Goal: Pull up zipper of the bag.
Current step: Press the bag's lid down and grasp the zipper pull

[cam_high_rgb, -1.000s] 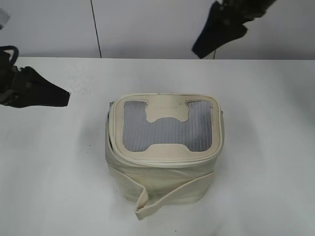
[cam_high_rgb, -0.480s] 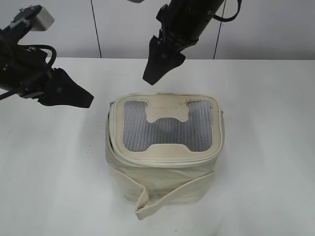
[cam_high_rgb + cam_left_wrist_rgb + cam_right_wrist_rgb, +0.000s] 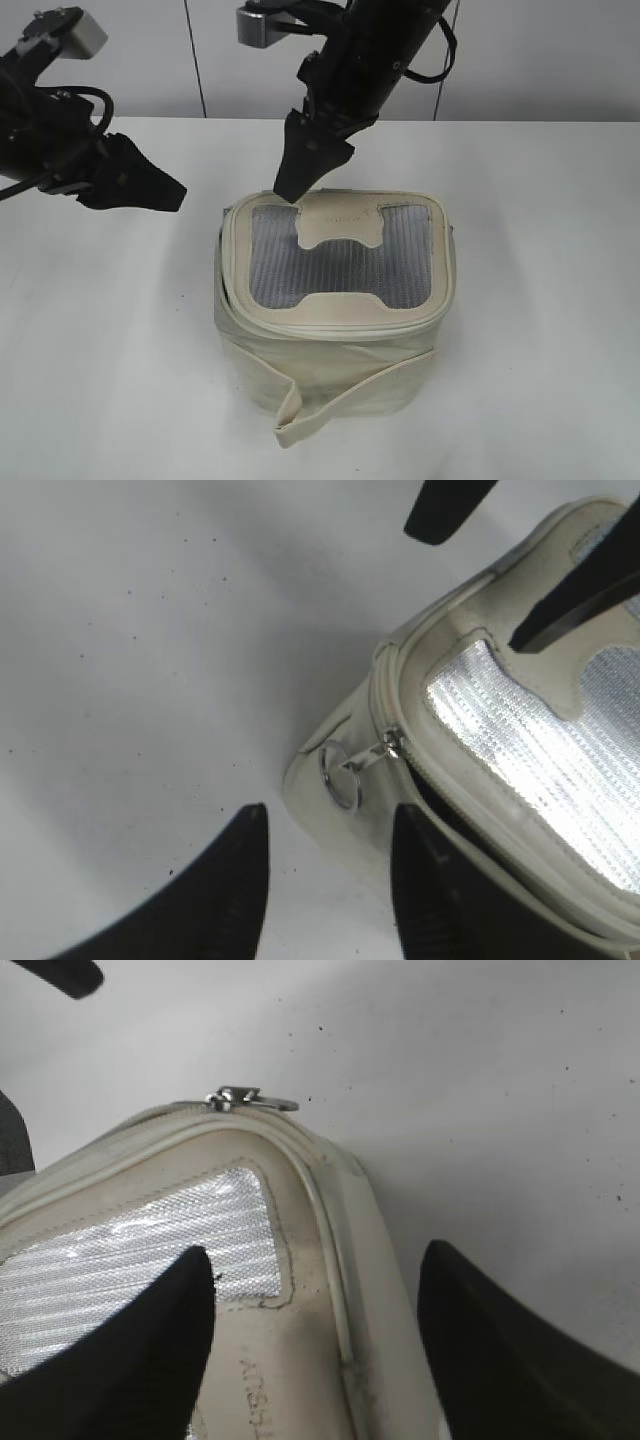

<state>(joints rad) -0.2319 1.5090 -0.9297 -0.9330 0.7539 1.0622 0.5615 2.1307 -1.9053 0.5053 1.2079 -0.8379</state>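
While the bag (image 3: 335, 305) stands mid-table (image 3: 540, 300), the right gripper (image 3: 300, 178), open and empty, hovers over its lid's rear-left corner; the left gripper (image 3: 150, 190), open and empty, hangs left.

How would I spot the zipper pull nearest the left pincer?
Find the cream bag on the white table. At its lid corner facing the left pincer hangs a silver slider with a ring pull, the only metal there.
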